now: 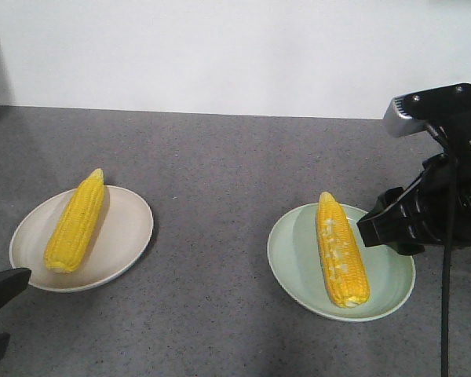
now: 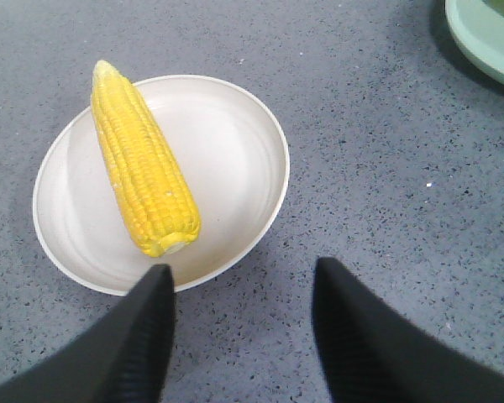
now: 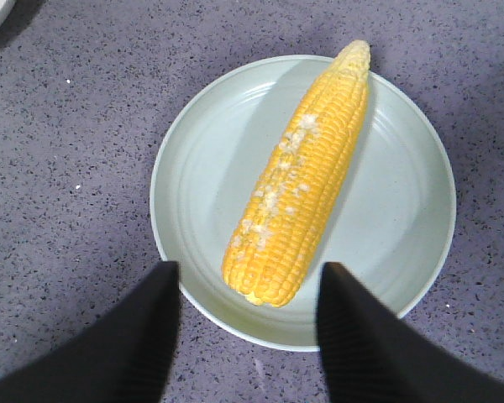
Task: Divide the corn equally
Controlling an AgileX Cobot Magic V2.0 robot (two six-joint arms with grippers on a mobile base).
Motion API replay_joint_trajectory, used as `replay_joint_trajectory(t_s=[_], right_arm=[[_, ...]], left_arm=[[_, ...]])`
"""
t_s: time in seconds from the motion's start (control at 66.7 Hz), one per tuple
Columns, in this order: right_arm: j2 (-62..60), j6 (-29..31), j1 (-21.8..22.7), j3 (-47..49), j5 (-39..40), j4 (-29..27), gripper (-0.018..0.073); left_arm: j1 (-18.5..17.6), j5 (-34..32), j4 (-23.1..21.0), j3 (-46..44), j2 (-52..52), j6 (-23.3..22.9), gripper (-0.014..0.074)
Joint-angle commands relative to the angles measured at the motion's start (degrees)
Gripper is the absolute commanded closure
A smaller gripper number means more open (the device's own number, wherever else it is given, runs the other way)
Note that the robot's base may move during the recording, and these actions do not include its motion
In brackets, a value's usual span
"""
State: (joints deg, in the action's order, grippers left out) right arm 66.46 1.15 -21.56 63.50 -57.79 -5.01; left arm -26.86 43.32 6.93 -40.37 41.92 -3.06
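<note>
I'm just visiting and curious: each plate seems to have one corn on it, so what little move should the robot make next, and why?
Probably just draw both arms back. One corn cob lies on the cream plate and one on the green plate, so the split already looks equal. The left gripper and right gripper both hang open and empty, holding nothing left to place.

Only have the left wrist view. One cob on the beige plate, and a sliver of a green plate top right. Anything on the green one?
Observer: Yes, one cob lies on the green plate.
Operator: Same as mine?
Observer: It has pale kernel patches along one side; the cob on the beige plate shows none.
Operator: Right claw holding anything?
Observer: No. The right claw is open and empty, its fingers either side of the cob's blunt end in its wrist view.
</note>
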Motion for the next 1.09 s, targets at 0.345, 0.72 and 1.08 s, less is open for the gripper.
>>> replay_joint_trajectory(t_s=[0.345, 0.72, 1.08], right_arm=[[-1.2, 0.5, 0.0, 1.4, 2.4, 0.3, 0.0569], [-1.2, 0.4, 0.0, 1.4, 2.4, 0.2, 0.0569], [-1.2, 0.4, 0.0, 1.4, 2.4, 0.2, 0.0569]], left_arm=[[-0.3, -4.1, 0.0, -1.3, -0.2, 0.0, 0.0605], [-0.3, -2.9, 0.0, -1.3, -0.2, 0.0, 0.0605], [0.2, -3.1, 0.4, -1.1, -1.2, 0.1, 0.0605]])
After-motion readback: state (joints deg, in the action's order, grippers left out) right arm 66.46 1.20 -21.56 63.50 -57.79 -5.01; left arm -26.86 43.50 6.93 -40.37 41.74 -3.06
